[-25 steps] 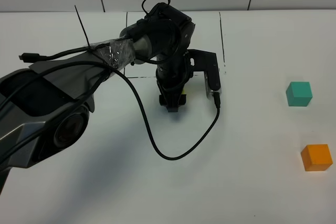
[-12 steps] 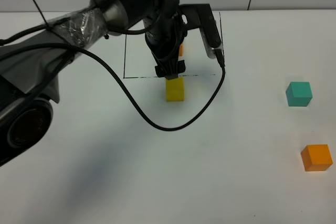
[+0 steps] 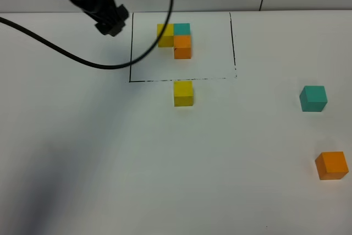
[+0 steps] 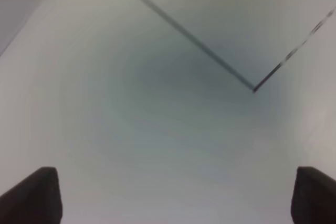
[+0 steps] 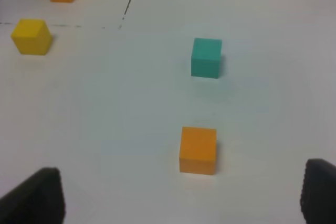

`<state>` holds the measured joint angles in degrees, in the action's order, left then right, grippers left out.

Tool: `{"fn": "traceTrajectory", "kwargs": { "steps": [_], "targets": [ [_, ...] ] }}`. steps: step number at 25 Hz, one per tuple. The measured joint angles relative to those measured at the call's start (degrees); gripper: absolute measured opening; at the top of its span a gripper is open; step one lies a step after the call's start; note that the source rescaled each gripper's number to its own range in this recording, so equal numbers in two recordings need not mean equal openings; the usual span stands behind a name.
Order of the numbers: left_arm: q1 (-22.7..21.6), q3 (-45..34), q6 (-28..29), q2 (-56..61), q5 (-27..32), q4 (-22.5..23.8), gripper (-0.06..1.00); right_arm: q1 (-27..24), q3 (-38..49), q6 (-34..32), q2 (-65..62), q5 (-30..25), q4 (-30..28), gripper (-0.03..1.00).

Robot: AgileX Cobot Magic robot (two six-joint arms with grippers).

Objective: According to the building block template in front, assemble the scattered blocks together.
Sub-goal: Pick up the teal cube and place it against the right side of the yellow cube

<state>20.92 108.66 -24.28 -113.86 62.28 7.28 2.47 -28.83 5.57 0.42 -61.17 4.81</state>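
Your right gripper: jaws spread, empty; orange cube lies straight ahead, teal cube beyond it, so this arm is nearer both. Your left gripper, also spread and empty, hangs near the template. The yellow cube sits just outside the outlined square.

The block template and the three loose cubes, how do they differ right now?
The template sits inside the drawn rectangle; the loose yellow cube, teal cube and orange cube lie outside it. The template's cubes are joined in an L; the loose cubes stand apart, none touching. Both sets share the same three colours, and the cubes look alike in size.
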Motion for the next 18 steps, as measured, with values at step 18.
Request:
{"fn": "traceTrajectory", "kwargs": {
  "steps": [18],
  "targets": [
    [-20.3, -47.8, 17.8, 57.9, -5.8, 3.7, 0.97, 0.0, 0.0, -1.3, 0.0, 0.0, -0.3, 0.77]
  ]
}}
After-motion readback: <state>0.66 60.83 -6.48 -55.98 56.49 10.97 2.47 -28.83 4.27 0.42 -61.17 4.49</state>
